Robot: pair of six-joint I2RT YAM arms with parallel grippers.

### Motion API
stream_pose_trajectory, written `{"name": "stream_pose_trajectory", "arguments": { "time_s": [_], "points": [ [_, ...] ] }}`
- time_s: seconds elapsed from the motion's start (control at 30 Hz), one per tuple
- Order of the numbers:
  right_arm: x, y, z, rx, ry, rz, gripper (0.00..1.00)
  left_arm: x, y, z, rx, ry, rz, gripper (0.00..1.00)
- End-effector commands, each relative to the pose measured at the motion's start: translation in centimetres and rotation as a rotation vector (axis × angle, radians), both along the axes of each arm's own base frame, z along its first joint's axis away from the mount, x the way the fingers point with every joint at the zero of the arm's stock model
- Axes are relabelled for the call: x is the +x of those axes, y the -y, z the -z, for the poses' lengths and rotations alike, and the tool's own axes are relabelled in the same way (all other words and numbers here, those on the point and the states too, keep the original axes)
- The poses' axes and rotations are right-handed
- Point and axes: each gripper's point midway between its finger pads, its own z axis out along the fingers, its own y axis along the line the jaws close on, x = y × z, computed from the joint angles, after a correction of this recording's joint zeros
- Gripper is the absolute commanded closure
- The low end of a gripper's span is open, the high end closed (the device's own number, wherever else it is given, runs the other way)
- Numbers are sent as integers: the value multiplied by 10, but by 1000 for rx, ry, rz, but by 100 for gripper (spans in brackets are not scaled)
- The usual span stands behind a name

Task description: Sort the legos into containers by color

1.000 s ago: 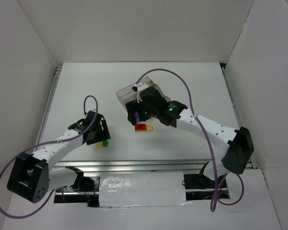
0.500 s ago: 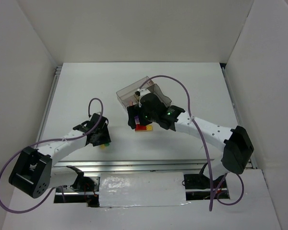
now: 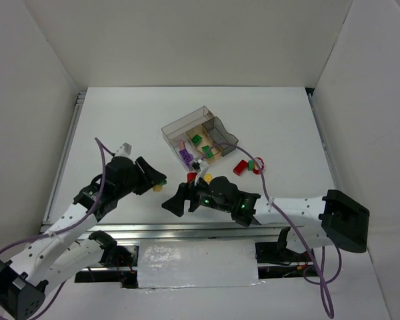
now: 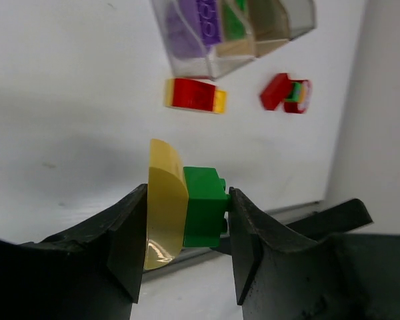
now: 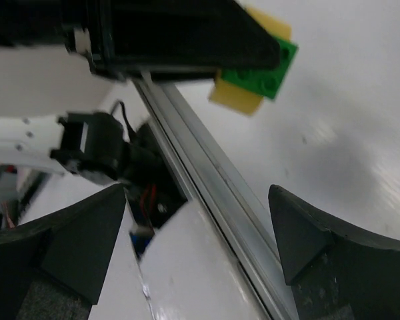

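My left gripper [image 4: 187,200] is shut on a yellow brick joined to a green brick [image 4: 203,207] and holds the pair above the table; in the top view the gripper [image 3: 155,180] is left of centre. The containers [image 3: 180,125] stand at mid table and hold purple [image 3: 185,155] and green [image 3: 197,139] legos. A red-and-yellow brick [image 4: 195,95] lies just in front of them. My right gripper [image 3: 173,201] is open and empty, raised near the front edge, facing the left gripper; its wrist view shows the held pair [image 5: 257,77].
A red brick [image 3: 241,167] and a small red piece with green and yellow [image 3: 257,163] lie right of the containers. The metal rail [image 3: 187,230] runs along the table's front edge, under the right gripper. White walls enclose the table.
The right arm has pulled back from the containers to the front edge, uncovering them. The left arm has swung forward and right, carrying the yellow-and-green pair up off the table.
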Motion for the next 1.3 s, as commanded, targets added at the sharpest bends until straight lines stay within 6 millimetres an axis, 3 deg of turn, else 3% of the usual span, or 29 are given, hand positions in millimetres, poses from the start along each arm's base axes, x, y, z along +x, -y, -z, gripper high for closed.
{"name": "stream_pose_trajectory", "arguments": {
  "time_s": [0.0, 0.13, 0.37, 0.5, 0.8, 0.87, 0.9, 0.93, 0.97, 1.03, 1.07, 1.13, 1.17, 1.23, 1.27],
  "points": [
    [29, -12, -66, 276, 118, 172, 6, -4, 24, -46, -231, 27, -14, 100],
    [40, -20, -80, 231, 205, 295, 6, -11, 31, -64, -311, 34, -7, 100],
    [61, -15, -81, 181, 240, 455, 9, -15, 38, -75, -367, 28, 10, 100],
    [67, -11, -78, 172, 258, 494, 30, -14, 40, -78, -375, 31, 13, 100],
    [76, -9, -71, 158, 281, 547, 46, -14, 44, -85, -394, 47, 32, 100],
    [77, -13, -73, 155, 297, 544, 56, -15, 46, -87, -398, 56, 44, 100],
    [76, -14, -75, 165, 308, 533, 70, -15, 47, -88, -400, 59, 48, 100],
    [74, -15, -76, 176, 312, 517, 77, -15, 47, -88, -398, 63, 51, 99],
    [68, -18, -81, 203, 318, 475, 89, -15, 47, -89, -390, 72, 61, 96],
    [60, -15, -83, 242, 335, 441, 100, -16, 48, -92, -381, 87, 74, 72],
    [56, -13, -88, 268, 337, 415, 100, -15, 49, -96, -364, 117, 97, 40],
    [54, -7, -84, 275, 331, 400, 100, -13, 51, -113, -351, 191, 144, 16],
    [53, -3, -90, 294, 326, 389, 100, -12, 51, -131, -314, 266, 187, 5],
    [50, 4, -85, 301, 302, 344, 100, -10, 50, -145, -252, 330, 226, 1],
    [50, 12, -94, 335, 298, 345, 100, -10, 47, -147, -187, 366, 253, 1]
  ]
}}
